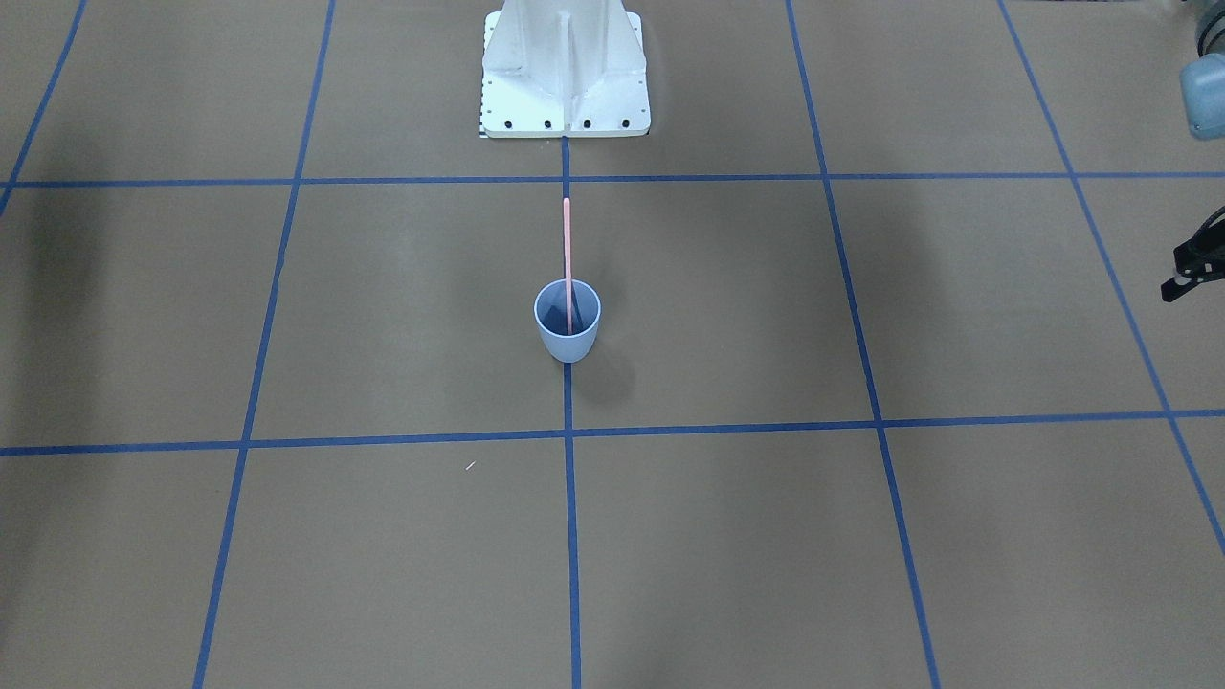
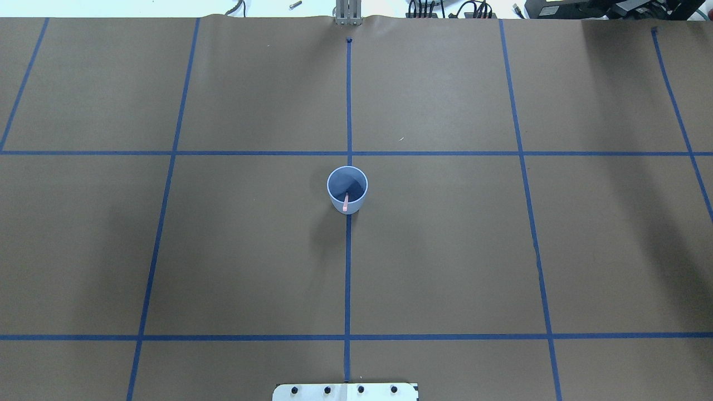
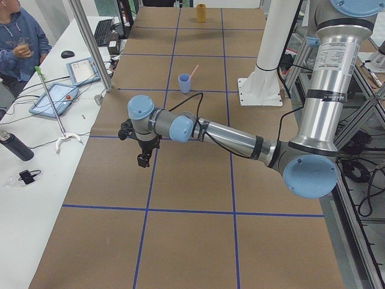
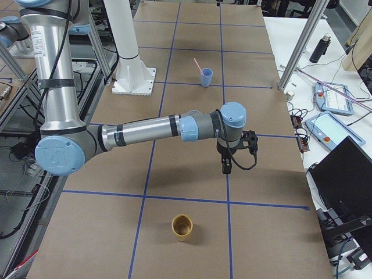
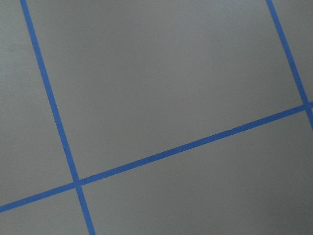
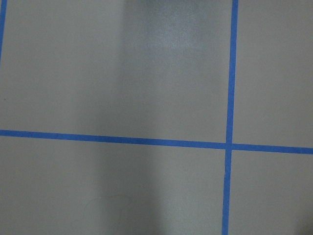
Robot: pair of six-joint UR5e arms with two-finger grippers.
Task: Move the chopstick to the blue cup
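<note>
The pale blue cup [image 1: 567,337] stands upright on the centre tape line of the table. The pink chopstick [image 1: 567,244] rests inside it, leaning toward the robot's base, with most of its length above the rim. The overhead view shows the cup [image 2: 347,207] with the chopstick [image 2: 346,201] foreshortened inside. My left gripper [image 3: 143,160] hangs over the table far to the cup's side, holding nothing, and only a dark edge of it [image 1: 1185,276] shows in the front view; it is open. My right gripper [image 4: 225,167] hangs on the opposite side, also holding nothing, open.
A yellow cup [image 4: 182,227] stands near the table's end on my right. The white robot pedestal [image 1: 565,77] is behind the blue cup. A person [image 3: 18,42] sits at a side desk with tablets and a bottle. Both wrist views show only brown paper and blue tape.
</note>
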